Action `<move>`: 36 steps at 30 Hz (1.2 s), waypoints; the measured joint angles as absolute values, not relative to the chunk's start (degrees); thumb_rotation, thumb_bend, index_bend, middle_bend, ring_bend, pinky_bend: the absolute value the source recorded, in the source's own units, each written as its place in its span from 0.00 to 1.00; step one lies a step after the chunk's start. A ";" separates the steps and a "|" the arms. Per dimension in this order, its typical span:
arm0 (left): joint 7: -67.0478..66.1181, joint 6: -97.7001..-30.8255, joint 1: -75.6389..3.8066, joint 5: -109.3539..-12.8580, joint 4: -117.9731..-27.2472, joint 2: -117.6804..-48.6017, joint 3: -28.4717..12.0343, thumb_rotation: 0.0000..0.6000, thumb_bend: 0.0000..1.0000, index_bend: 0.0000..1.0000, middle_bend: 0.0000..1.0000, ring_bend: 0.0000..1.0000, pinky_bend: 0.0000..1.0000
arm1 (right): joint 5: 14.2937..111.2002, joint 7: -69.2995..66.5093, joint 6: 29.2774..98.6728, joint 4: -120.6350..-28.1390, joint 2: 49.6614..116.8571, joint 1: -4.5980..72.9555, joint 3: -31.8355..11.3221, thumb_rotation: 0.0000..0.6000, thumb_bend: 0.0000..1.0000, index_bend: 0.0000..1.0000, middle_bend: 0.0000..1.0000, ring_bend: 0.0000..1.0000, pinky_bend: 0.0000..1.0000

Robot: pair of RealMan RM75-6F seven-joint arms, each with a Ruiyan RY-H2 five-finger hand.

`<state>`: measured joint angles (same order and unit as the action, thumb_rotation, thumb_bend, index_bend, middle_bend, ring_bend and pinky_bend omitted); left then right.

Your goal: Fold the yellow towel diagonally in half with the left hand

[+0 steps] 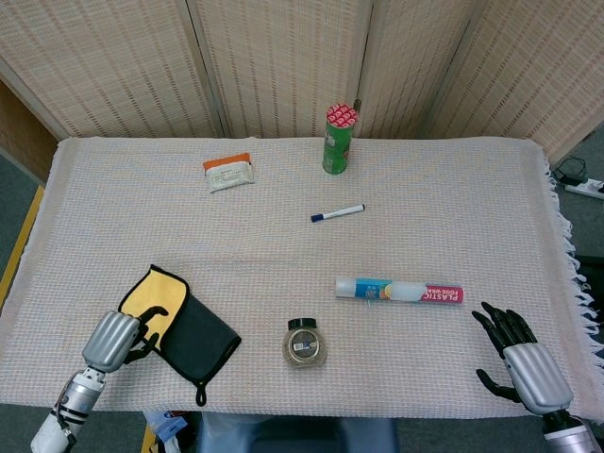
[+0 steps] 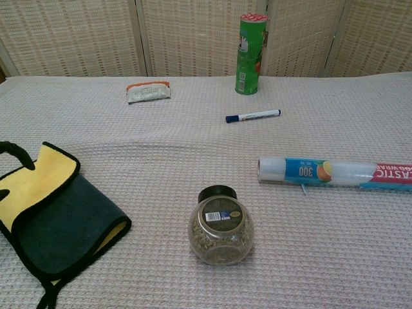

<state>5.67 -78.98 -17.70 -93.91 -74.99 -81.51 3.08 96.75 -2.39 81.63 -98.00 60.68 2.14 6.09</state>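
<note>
The yellow towel with black trim and a dark green underside lies folded over itself near the front-left edge of the table covered in pale woven cloth, its black hanging loop reaching almost to that front edge. A wide band of bare cloth runs between the towel and the small orange-and-white packet far behind it, and more bare cloth separates it from the round glass jar of dried herbs with a black lid to its right. The plastic wrap roll in a clear sleeve lies crosswise right of centre, well apart from the blue-capped marker pen and the tall green can with a red top by the back edge. The head view shows both hands whole; the chest view catches only dark fingertips at its left border, above the towel's yellow corner. The left hand sits at the towel's left edge, fingers loosely parted and holding nothing. The right hand rests near the front-right corner, fingers spread, nothing in it.
</note>
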 measured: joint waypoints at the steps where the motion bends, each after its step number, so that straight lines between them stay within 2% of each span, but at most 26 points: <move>1: 5.68 -78.46 -18.54 -93.85 -75.48 -81.16 2.42 1.00 0.48 0.42 1.00 1.00 1.00 | 96.67 -2.38 81.50 -97.99 60.70 2.20 6.07 1.00 0.37 0.00 0.00 0.00 0.00; 6: 3.97 -73.71 -22.13 -93.04 -77.29 -79.47 0.44 1.00 0.48 0.42 1.00 1.00 1.00 | 95.75 -2.49 80.98 -97.86 60.77 2.43 5.82 1.00 0.37 0.00 0.00 0.00 0.00; 16: -3.25 -56.01 -31.83 -86.58 -77.56 -78.13 -2.93 1.00 0.48 0.43 1.00 1.00 1.00 | 93.29 -2.50 79.83 -97.58 60.99 2.76 5.03 1.00 0.37 0.00 0.00 0.00 0.00; 23: -5.08 -53.68 -35.08 -85.27 -72.51 -81.67 -3.99 1.00 0.49 0.43 1.00 1.00 1.00 | 92.05 -3.10 79.08 -97.35 60.88 3.05 4.66 1.00 0.37 0.00 0.00 0.00 0.00; 36: -12.14 -48.49 -38.31 -81.55 -69.57 -83.32 -3.80 1.00 0.50 0.43 1.00 1.00 1.00 | 91.37 -3.26 78.44 -97.26 60.91 3.25 4.59 1.00 0.37 0.00 0.00 0.00 0.00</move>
